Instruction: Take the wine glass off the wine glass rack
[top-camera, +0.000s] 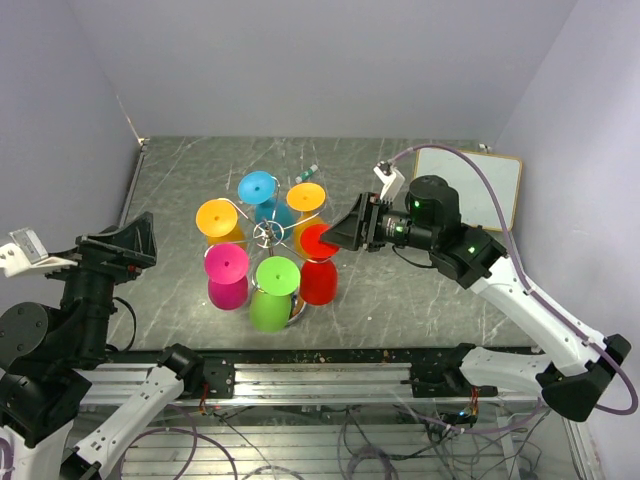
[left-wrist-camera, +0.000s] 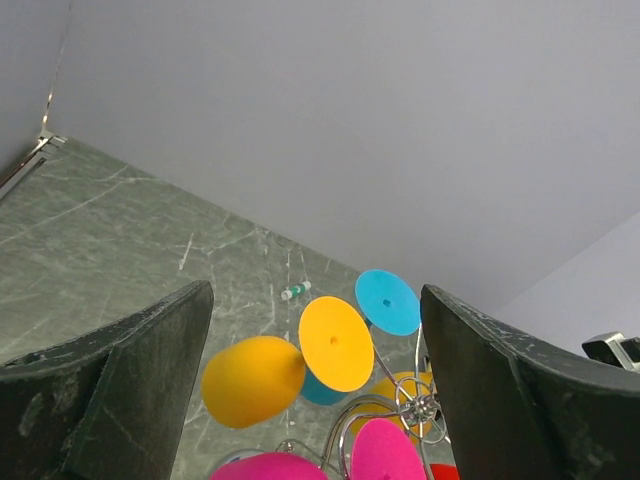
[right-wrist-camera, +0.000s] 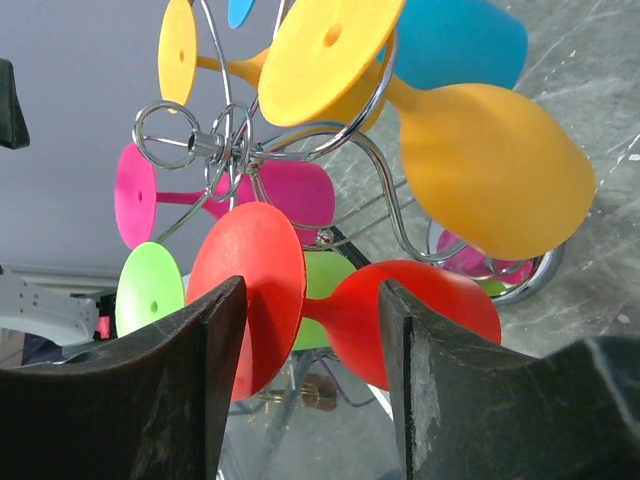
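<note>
wine glass (top-camera: 320, 282), the red one, is found hung upside down on the wine glass rack (top-camera: 266, 232), at the rack's right side in the top view, foot uppermost near the hub and bowl below, tilted outward; it is not yet lifted off its hook; the right gripper (top-camera: 333, 235) is held against the rack's right side, level with the red foot; in the right wrist view the wine glass (right-wrist-camera: 440, 315) is seen with its stem running between the two fingers of the right gripper (right-wrist-camera: 312, 300); the jaws are partly spread and set either side of the stem, a gap being visible on each side, so no pinch is recorded; the rack's hub ring (right-wrist-camera: 215, 145) is noted above and left of the red foot, and its mirrored base (right-wrist-camera: 530, 280) beyond the bowl; five further glasses are hung round the rack: orange-yellow (top-camera: 220, 218), blue (top-camera: 258, 187), orange-yellow (top-camera: 305, 197), pink (top-camera: 227, 265) and green (top-camera: 276, 280); the left gripper (top-camera: 130, 242) is held well apart from the rack on its left side; in the left wrist view the left gripper (left-wrist-camera: 315, 295) is shown with jaws spread wide, clear of every glass; the rack is stood on a grey marbled table (top-camera: 400, 300); a whiteboard (top-camera: 470, 185) is laid well to the right of the rack.
</note>
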